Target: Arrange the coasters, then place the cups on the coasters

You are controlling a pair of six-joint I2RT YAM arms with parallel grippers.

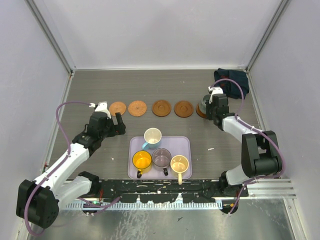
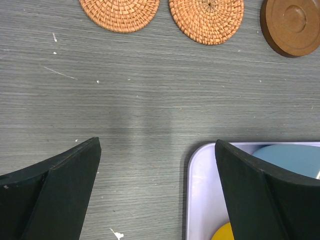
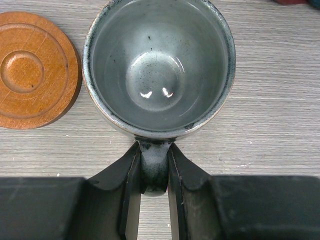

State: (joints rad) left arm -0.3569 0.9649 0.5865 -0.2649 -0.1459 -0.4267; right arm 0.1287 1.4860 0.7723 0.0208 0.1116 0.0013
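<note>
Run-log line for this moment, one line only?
right gripper: shut on grey-green cup handle, at rightmost coaster | left gripper: open, empty | tray: four cups

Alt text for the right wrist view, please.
The right gripper is shut on the handle of an empty grey-green glazed mug, seen from above. A ringed wooden coaster lies left of it in frame on the grey wood-grain table.

Place: robot test cell, lab-like.
Signs: plain white walls (image 1: 160,30) boxing a grey worktop (image 1: 165,85); metal frame posts (image 1: 50,35).
</note>
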